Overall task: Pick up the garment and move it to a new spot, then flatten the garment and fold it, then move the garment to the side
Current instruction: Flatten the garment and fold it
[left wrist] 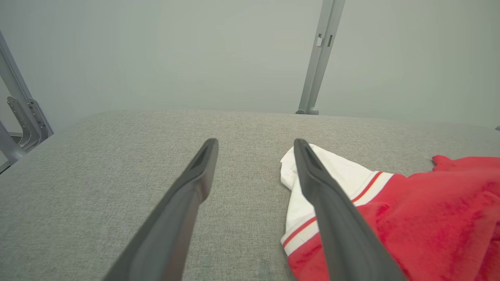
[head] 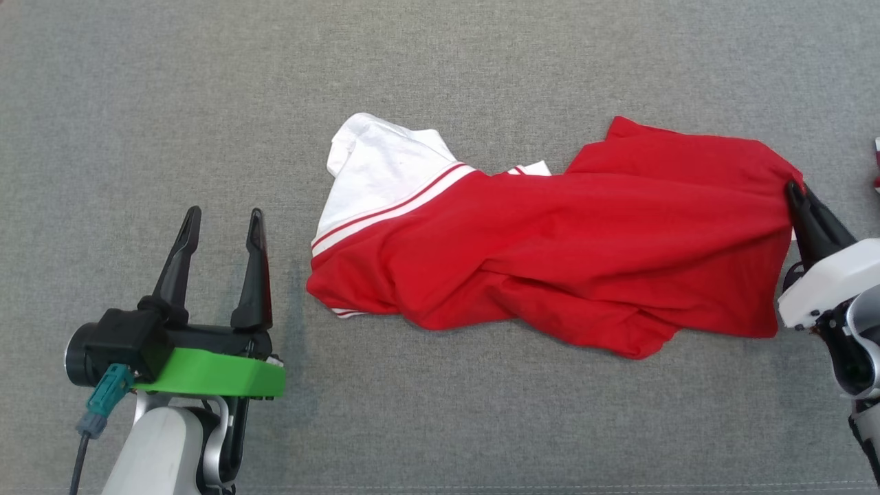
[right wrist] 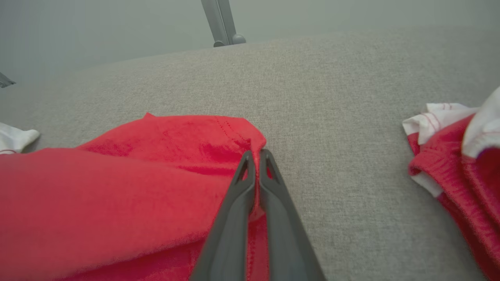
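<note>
Across the grey surface [head: 137,82] lies the twisted red garment [head: 550,254]; my right gripper [head: 796,191] is clamped on its right hem, my left gripper [head: 225,218] hangs open near-left. I reckon this thin pinch could slip on lifting

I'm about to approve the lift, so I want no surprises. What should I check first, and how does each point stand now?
1. Right hand shut on the red edge of the garment: ok.
2. Left hand open, clear of the cloth: ok.
3. Garment lying flat: not ok, twisted and bunched.
4. Number of layers pinched: cannot tell.
5. Second garment to the right lies apart from the held one: ok.
6. Bare grey surface for a new spot: ok.
</note>
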### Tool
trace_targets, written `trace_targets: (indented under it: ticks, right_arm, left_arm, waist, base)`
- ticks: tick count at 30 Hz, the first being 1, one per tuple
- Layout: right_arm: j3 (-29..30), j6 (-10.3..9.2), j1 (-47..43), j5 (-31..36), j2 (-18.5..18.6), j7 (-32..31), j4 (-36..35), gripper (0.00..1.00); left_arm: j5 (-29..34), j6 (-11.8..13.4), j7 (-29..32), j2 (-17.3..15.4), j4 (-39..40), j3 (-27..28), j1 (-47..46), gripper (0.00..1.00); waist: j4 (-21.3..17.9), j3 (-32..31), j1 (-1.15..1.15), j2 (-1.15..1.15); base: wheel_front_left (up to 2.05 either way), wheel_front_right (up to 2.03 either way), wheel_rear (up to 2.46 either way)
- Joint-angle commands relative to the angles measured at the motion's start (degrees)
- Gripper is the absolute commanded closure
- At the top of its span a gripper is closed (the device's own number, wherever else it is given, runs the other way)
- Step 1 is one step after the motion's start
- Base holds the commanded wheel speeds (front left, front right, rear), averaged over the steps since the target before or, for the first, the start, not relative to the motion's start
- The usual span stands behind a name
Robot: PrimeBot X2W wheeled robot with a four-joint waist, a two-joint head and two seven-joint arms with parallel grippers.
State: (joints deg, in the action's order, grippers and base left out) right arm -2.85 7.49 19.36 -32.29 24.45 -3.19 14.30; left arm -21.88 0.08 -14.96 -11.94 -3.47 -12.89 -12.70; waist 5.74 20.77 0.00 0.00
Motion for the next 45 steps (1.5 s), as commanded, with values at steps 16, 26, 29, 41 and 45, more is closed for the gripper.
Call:
trace_targets:
  ticks: [16,26,29,41,45]
  right_arm:
    - [5.6,0.0,-7.9,8.7,-8.7,15.2,-2.5,0.0]
    - [4.9,-0.01,-12.2,19.3,-14.9,14.6,-14.2,0.0]
    - [4.1,-0.01,-13.8,20.3,-16.2,13.7,-15.9,0.0]
    - [3.8,0.0,-15.7,20.3,-17.2,12.7,-17.1,0.0]
    - [3.9,-0.01,-15.5,20.1,-17.3,12.6,-17.3,0.0]
  left_arm:
    - [-0.5,1.8,0.4,-1.5,1.1,1.2,2.8,0.0]
    - [-0.2,3.7,2.4,-2.9,4.0,1.5,5.9,0.0]
    - [-0.2,4.1,2.9,-3.2,4.6,1.4,6.8,0.0]
    - [-0.7,4.4,3.9,-3.8,5.8,1.0,7.6,0.0]
    - [-0.8,4.5,4.0,-3.8,6.0,0.9,7.5,0.0]
  waist:
    - [-1.4,-3.6,0.0,0.0]
    - [-2.7,-7.5,0.0,0.0]
    - [-3.0,-8.1,0.0,0.0]
    - [-3.2,-8.2,0.0,0.0]
    - [-3.0,-8.1,0.0,0.0]
  base:
    - [0.0,0.0,0.0]
    - [0.0,0.0,0.0]
    - [0.0,0.0,0.0]
    - [0.0,0.0,0.0]
    - [0.0,0.0,0.0]
